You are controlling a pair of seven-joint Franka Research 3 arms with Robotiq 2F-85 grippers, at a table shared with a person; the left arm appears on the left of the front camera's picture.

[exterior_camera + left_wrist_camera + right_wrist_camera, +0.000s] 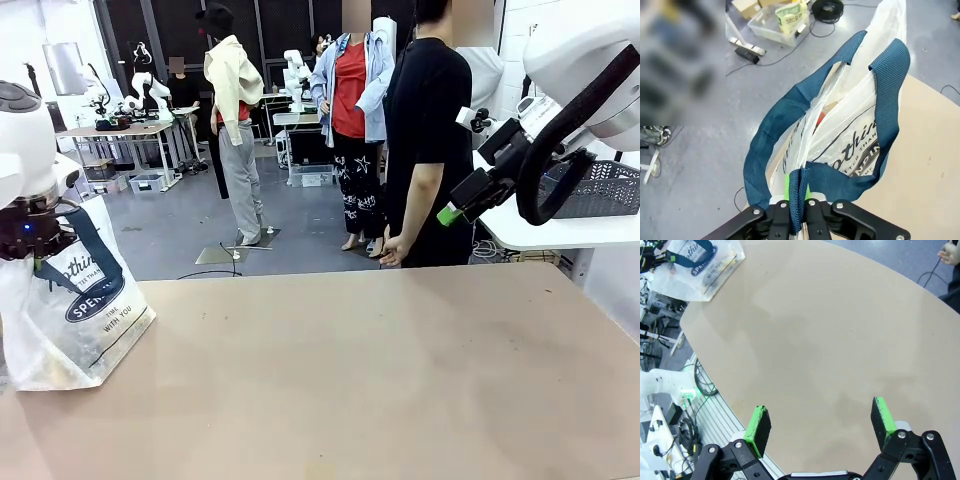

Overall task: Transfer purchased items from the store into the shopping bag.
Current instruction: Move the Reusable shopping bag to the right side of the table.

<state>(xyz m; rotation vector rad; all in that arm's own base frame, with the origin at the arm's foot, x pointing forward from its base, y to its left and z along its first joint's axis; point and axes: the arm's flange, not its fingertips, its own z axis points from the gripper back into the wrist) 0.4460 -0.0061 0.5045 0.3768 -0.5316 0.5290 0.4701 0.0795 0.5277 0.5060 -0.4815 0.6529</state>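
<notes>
The shopping bag is translucent white plastic with navy straps and stands at the table's far left corner. My left gripper hangs just above it. In the left wrist view the gripper is shut on both navy strap handles, and the bag's mouth gapes a little below it. A reddish patch shows inside, too unclear to identify. The purchased items are out of view. My right gripper hovers high at the right. It stands open over bare table, with nothing between its green pads.
A person in black stands at the far edge, one hand hanging by the table. A dark grey lattice basket sits on a white side table at the right. The tan tabletop spreads wide between the arms.
</notes>
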